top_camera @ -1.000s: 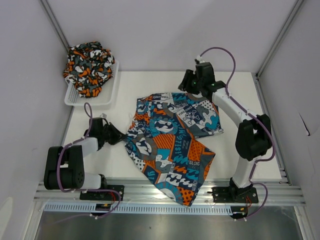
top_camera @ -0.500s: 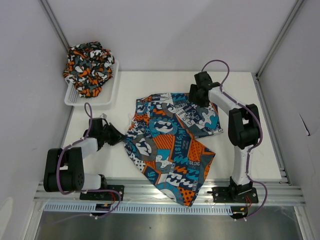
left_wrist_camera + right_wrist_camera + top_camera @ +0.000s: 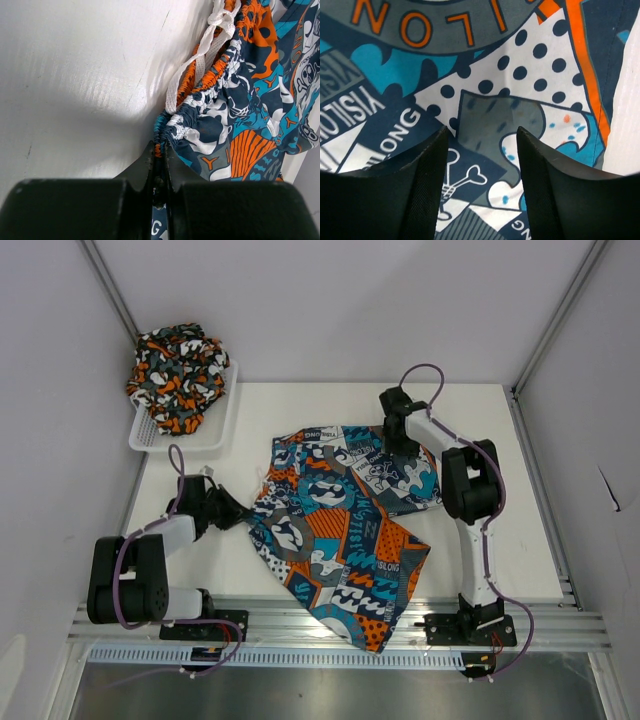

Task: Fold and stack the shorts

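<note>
The teal-blue, orange and white patchwork shorts (image 3: 340, 520) lie spread flat mid-table, one leg reaching the near edge. My left gripper (image 3: 243, 520) is shut on the gathered waistband (image 3: 200, 100) at its left corner, with the cloth pinched between the jaws (image 3: 160, 150). The white drawstring (image 3: 200, 60) trails beside it. My right gripper (image 3: 392, 445) is open, pointing down close over the far leg, whose print (image 3: 485, 75) fills the gap between its fingers (image 3: 482, 132). The camouflage shorts (image 3: 178, 365) sit bunched in the basket.
A white mesh basket (image 3: 215, 435) stands at the table's far left corner. Bare white table (image 3: 490, 540) shows right of the shorts. Grey walls with metal posts close in on both sides.
My right gripper has come slightly right and down from above the table's far side onto the shorts' far leg, its arm folding upright. The left gripper and the shorts have not moved.
</note>
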`<control>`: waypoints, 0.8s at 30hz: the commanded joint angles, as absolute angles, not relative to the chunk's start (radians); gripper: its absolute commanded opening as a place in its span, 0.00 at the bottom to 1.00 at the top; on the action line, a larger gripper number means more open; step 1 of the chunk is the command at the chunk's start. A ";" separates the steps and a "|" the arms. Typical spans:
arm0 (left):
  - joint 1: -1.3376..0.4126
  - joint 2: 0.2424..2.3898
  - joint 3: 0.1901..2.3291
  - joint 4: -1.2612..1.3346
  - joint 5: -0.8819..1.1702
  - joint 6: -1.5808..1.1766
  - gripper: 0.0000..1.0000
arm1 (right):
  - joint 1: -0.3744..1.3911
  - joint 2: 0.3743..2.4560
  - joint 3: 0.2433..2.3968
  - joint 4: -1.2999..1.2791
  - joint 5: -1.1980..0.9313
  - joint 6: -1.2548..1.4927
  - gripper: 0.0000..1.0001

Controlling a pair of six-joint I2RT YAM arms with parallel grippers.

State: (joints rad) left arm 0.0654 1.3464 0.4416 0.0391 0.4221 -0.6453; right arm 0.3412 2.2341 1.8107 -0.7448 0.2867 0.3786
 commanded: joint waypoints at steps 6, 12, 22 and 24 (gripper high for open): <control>0.077 1.377 0.491 0.078 0.419 -0.634 0.09 | 0.330 2.312 1.963 -0.833 0.308 0.342 0.44; 0.077 1.423 0.515 0.098 0.426 -0.644 0.09 | 0.318 2.413 2.095 -0.897 0.292 0.334 0.22; 0.077 1.505 0.577 0.118 0.428 -0.660 0.08 | 0.275 2.500 2.224 -0.928 0.210 0.327 0.03; 0.077 1.516 0.589 0.121 0.431 -0.663 0.08 | 0.270 2.520 2.259 -0.939 0.201 0.328 0.00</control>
State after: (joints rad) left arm 0.0662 1.4998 0.5442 0.0811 0.4263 -0.6548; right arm 0.2832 2.4691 2.1887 -0.9051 0.2218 0.3378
